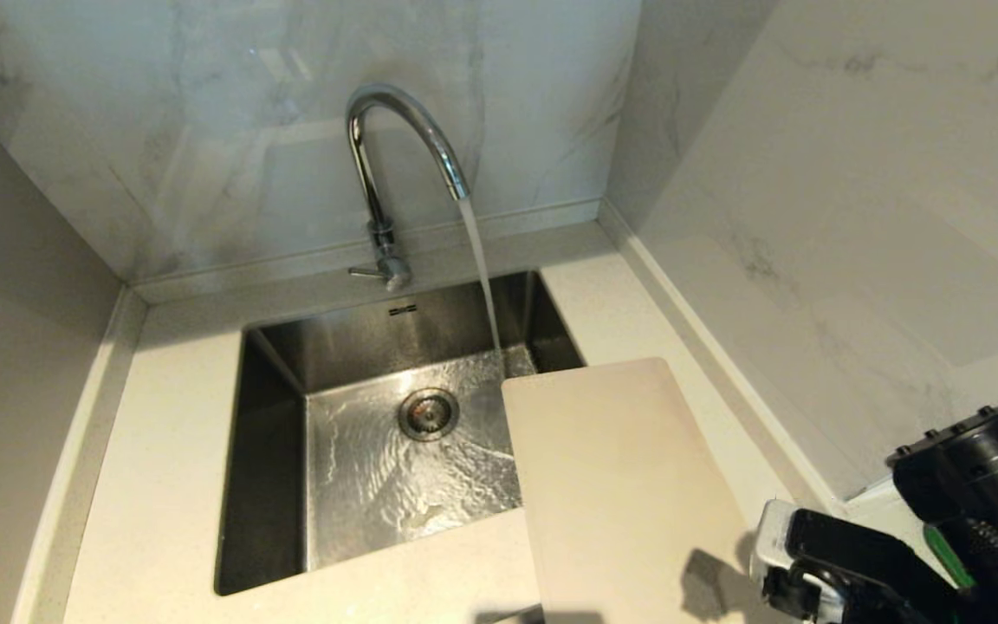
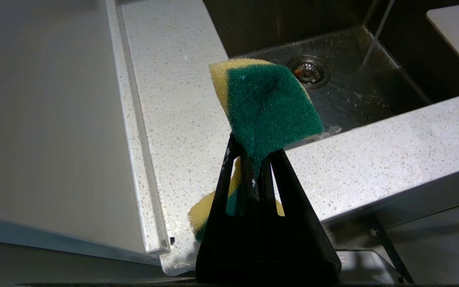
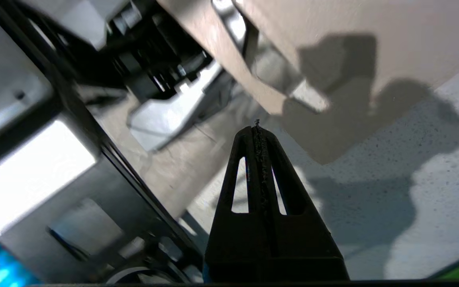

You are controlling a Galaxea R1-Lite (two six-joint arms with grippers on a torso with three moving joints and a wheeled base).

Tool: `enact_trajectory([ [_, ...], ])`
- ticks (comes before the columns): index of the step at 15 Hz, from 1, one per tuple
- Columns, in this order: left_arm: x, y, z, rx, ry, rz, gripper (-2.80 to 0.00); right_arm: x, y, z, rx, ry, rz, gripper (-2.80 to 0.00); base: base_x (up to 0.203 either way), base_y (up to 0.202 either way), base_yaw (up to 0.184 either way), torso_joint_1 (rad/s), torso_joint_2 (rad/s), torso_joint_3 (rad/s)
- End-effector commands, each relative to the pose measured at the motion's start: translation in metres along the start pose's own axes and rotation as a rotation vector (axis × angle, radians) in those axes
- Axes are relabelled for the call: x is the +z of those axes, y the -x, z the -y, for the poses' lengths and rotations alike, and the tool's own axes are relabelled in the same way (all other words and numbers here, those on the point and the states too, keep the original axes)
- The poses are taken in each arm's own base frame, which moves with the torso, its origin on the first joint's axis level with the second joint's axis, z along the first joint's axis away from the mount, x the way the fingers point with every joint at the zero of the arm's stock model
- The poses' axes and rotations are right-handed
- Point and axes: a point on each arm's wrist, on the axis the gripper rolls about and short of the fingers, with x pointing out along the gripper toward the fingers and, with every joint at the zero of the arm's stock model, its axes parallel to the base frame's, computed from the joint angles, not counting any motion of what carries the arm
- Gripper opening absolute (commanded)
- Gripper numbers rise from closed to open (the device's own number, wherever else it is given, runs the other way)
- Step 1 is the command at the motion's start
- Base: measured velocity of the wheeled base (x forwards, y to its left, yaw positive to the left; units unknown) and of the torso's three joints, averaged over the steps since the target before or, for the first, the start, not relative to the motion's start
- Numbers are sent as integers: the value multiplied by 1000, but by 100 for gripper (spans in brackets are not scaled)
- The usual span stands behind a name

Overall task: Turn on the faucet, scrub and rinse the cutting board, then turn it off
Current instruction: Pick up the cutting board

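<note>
At 4 o'clock, nearest, the right gripper (image 3: 257, 127) hangs over the counter (image 1: 170, 485) with its fingers pressed together and empty. The left gripper (image 2: 253, 167) pinches a green and yellow sponge (image 2: 269, 107), near the counter's front edge. The cutting board (image 1: 620, 485) lies at 5 o'clock, one corner over the sink (image 1: 274, 451). At 12 o'clock the faucet (image 1: 378, 156) pours water (image 1: 482, 269) into the sink.

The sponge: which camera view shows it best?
The left wrist view: the green and yellow sponge fills its middle, pinched in the left gripper. The head view and the right wrist view do not show it.
</note>
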Motion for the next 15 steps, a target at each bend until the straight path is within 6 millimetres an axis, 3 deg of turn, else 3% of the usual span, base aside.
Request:
enact_trajectory([
  [1, 0, 0, 0, 0, 0, -1, -280, -2, -21, -1, 23, 76, -75, 0, 0, 0, 0, 0, 0, 0],
  [11, 0, 0, 0, 0, 0, -2, -280, -6, -76, 2, 23, 533, -132, 0, 0, 0, 0, 0, 0, 0],
  [15, 0, 0, 0, 0, 0, -1, -280, -19, -88, -2, 28, 735, -171, 0, 0, 0, 0, 0, 0, 0],
])
